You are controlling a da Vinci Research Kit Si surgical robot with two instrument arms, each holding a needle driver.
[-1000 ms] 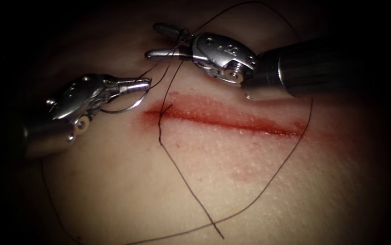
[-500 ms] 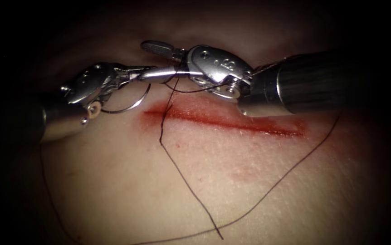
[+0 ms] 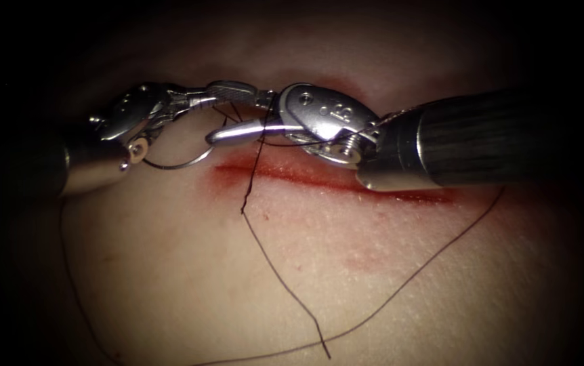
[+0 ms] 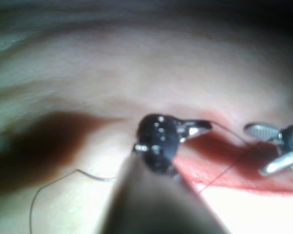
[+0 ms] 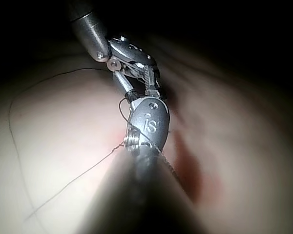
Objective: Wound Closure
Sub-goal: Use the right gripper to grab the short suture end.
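At the left end of the cut [image 3: 332, 181], the left pincer [image 3: 194, 99] is closed on the needle [image 3: 177, 163] near one end; its curve hangs below the tool, clear of the tissue [image 3: 238, 285]. Just right of it, the right pincer [image 3: 234, 108] stands wide, one jaw far, one near, with thread [image 3: 275, 268] wound around the near jaw and nothing held. From there the thread runs down across the cut and over the near tissue in a long loop.
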